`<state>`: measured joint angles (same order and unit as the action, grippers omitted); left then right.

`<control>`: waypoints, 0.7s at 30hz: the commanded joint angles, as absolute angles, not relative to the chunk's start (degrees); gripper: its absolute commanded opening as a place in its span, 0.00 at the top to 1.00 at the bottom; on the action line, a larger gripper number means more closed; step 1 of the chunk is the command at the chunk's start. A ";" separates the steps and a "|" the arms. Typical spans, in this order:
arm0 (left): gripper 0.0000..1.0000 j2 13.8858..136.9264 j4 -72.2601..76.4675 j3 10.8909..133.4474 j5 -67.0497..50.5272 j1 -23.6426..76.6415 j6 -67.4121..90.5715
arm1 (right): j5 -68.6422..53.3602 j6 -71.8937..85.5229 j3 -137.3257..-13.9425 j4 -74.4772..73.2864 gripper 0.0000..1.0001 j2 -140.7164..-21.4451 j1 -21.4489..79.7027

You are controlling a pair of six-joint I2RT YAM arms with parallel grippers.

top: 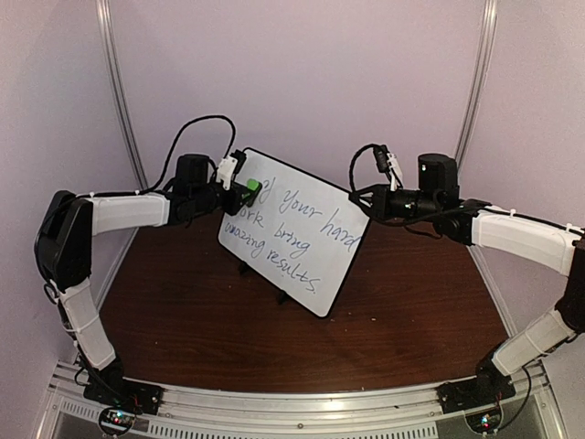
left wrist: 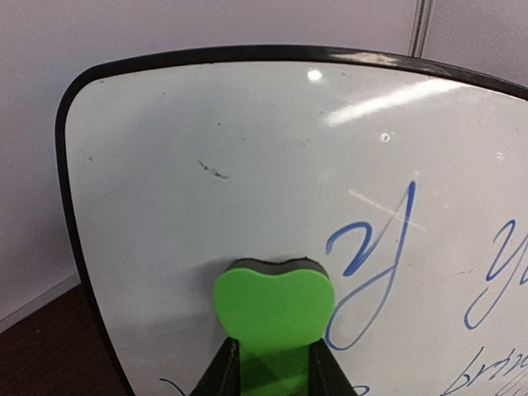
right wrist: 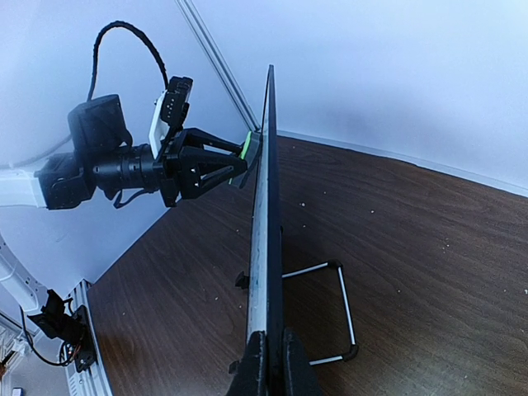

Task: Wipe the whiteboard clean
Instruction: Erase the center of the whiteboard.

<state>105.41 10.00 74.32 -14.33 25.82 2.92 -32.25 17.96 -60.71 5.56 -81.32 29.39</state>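
Seen from my remote station: at left, my left claw (top: 239, 187) grips a green eraser (left wrist: 274, 309) between both fingers, its dark pad pressed against the upper left corner of the whiteboard (top: 297, 265). That corner is bare apart from a faint smudge (left wrist: 213, 170). The board stands tilted on a wire stand (right wrist: 338, 305) in the middle of the brown desk (top: 183, 320), its written face toward the left arm, with blue handwriting (top: 306, 219) running across the rest of the surface. At right, my right claw (right wrist: 268, 363) is closed on the board's thin black edge, pinching it from both sides
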 commanded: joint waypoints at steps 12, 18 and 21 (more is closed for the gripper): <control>0.82 108.84 2.81 86.16 -16.07 26.54 2.25 | -43.33 10.81 -61.78 3.78 1.00 -81.54 32.51; 0.83 107.03 4.69 78.51 -16.21 26.54 3.77 | -43.53 10.90 -61.87 3.78 1.00 -81.98 32.51; 0.83 105.53 5.03 74.84 -16.55 26.54 4.66 | -43.57 10.90 -62.05 3.78 1.00 -82.06 32.52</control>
<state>106.26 6.76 80.03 -15.25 25.82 3.27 -32.47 17.37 -60.93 5.52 -81.41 29.61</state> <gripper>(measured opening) 0.254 0.042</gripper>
